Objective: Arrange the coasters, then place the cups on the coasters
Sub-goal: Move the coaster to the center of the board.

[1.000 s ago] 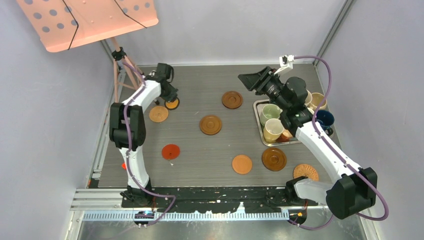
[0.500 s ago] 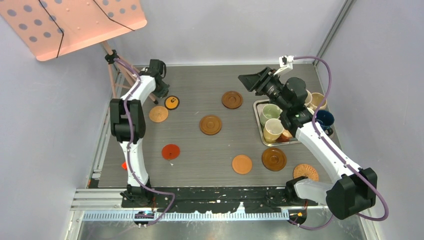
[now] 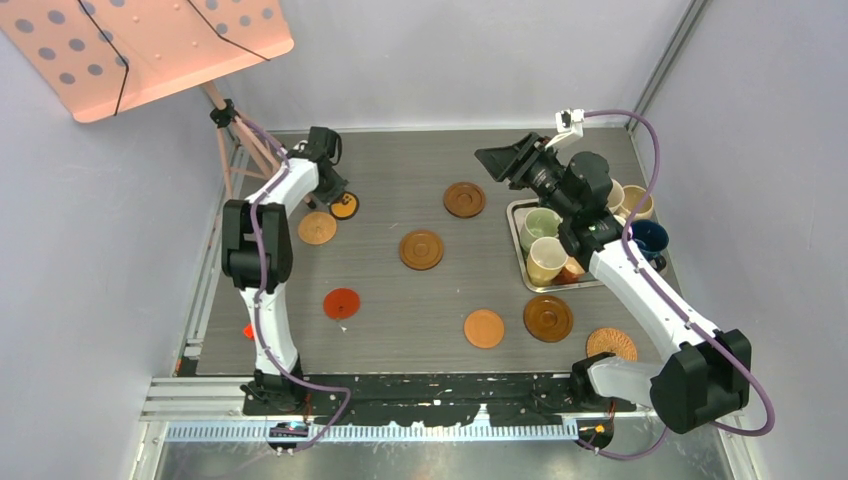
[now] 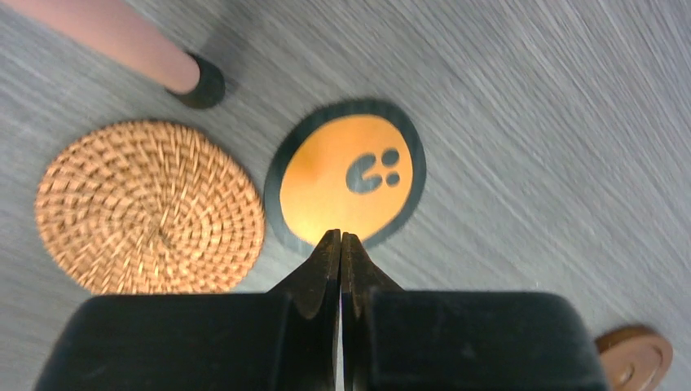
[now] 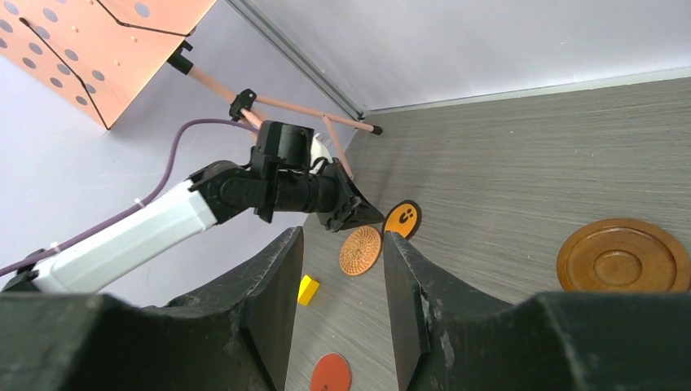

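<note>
The left gripper (image 4: 341, 238) has its fingers pressed together, holding nothing, with the tips at the near rim of the black-and-orange coaster (image 4: 346, 177); whether they touch it cannot be told. That coaster lies flat at the far left of the table (image 3: 400, 290), just beside a wicker coaster (image 4: 151, 208). The right gripper (image 5: 342, 238) stands partly open and empty, raised above the far side of the table next to the tray (image 3: 513, 232). The cups sit packed in and around the tray, among them a pale green cup (image 3: 543, 222) and a cream cup (image 3: 547, 258). A red coaster (image 3: 341, 303) lies apart.
</note>
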Controlling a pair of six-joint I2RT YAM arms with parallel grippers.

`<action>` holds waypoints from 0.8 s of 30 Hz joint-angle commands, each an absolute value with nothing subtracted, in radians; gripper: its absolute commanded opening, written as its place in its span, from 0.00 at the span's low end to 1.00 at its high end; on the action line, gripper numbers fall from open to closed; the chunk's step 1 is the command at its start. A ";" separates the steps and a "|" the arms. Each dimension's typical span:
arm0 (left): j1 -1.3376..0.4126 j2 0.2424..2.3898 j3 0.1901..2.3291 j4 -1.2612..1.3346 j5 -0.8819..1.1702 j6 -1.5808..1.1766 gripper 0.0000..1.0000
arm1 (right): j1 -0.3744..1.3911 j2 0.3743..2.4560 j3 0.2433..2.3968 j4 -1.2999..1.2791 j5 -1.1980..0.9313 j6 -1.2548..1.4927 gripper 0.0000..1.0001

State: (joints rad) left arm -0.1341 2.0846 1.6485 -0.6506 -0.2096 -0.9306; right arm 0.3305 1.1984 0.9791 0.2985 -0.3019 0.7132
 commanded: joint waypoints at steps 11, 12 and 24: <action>-0.102 1.837 1.369 -0.571 -0.225 -0.954 0.00 | 0.326 1.184 0.996 0.361 -0.323 0.744 0.48; -0.101 1.846 1.369 -0.579 -0.212 -0.969 0.00 | 0.326 1.181 0.996 0.362 -0.324 0.745 0.48; -0.097 1.876 1.380 -0.639 -0.166 -1.072 0.00 | 0.326 1.158 0.972 0.354 -0.314 0.735 0.48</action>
State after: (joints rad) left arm -0.1024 1.8626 1.3468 -0.6109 -0.1875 -1.0088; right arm 0.3298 1.1969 0.9752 0.3099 -0.3096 0.7403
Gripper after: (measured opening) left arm 0.008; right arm 0.480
